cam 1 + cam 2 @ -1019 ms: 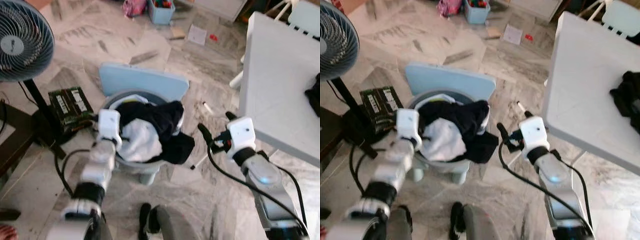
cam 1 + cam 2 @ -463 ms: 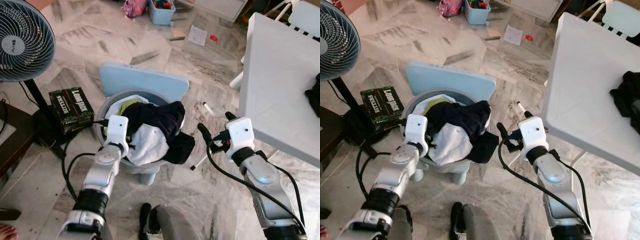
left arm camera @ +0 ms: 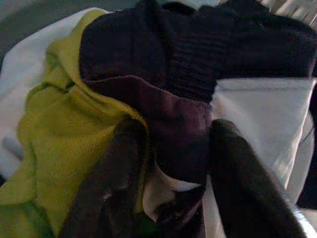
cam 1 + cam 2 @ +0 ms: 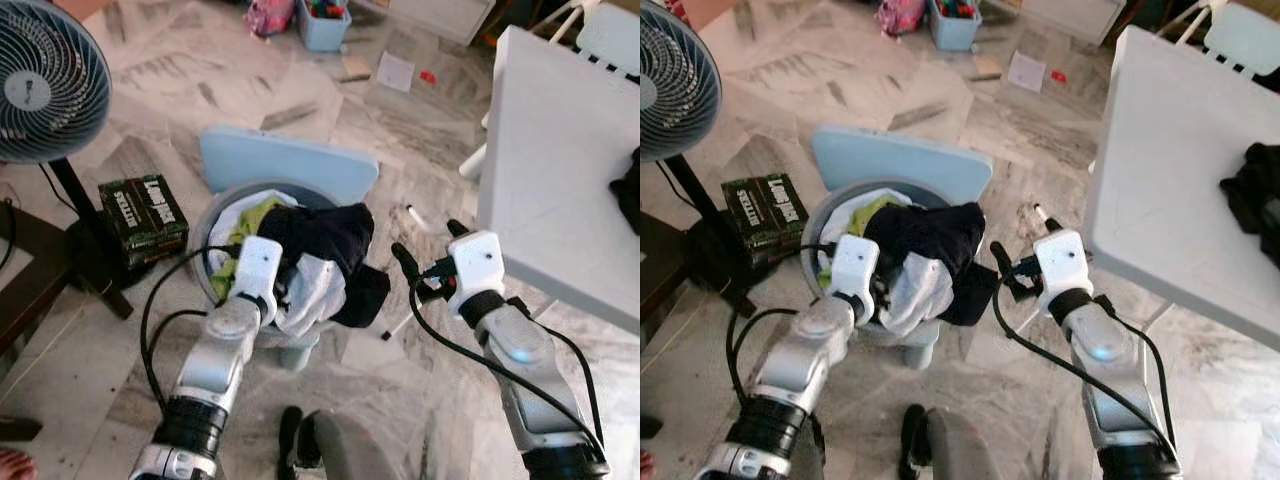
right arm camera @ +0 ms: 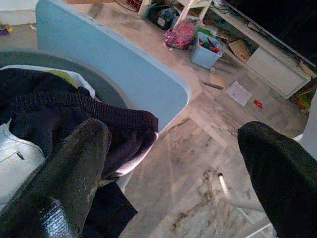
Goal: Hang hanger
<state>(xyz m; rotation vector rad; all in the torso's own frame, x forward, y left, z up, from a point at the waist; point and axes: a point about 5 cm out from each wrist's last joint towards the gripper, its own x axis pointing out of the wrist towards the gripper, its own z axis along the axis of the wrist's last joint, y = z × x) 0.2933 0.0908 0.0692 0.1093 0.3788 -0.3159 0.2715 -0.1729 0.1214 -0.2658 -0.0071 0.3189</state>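
Left gripper (image 3: 168, 198) is digging into the laundry basket (image 4: 215, 215) w/ fingers spread round a fold of dark cloth (image 3: 188, 99), not clamped yet. Right gripper (image 4: 425, 262) is hovering open beside the basket, holding nothing. Hanger: can't spot it, prob. buried under the clothes. Looks like search stage; next it needs to shift garments aside. White table (image 4: 560, 170) is standing beyond.
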